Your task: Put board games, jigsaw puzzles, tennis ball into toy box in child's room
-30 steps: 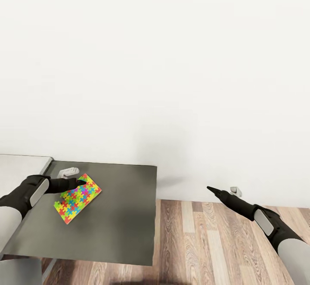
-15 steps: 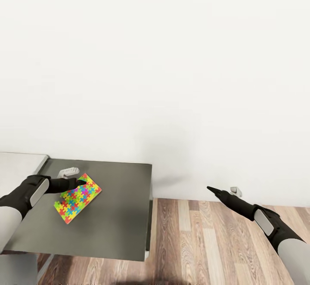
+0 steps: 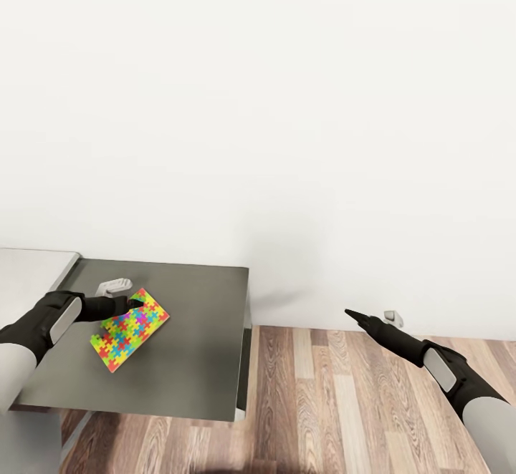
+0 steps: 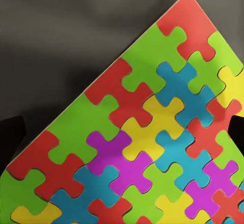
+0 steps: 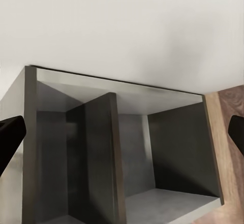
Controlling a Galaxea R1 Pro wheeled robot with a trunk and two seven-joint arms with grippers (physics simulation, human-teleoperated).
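The dark grey counter [image 3: 186,359] stands against the white wall, joined at its left to a higher, light grey counter [image 3: 32,266]. A jigsaw puzzle [image 3: 130,329] of red, green, yellow, blue and purple pieces is held in my left gripper above the dark top, turned cornerwise, towards the left and back. A small pale grey part of my left gripper shows just behind it. Wood-plank floor [image 3: 344,402] runs to the right.

Left arm: reaching forward and inward, wrist level.
Left gripper [image 3: 130,304]: my dark fingertips clamped on what I carry — a thin sheet.
Right arm: stretched forward, forearm rising toward the wrist.
Right gripper [image 3: 349,313]: fingers [image 5: 10,135] spread wide apart — holding nothing.
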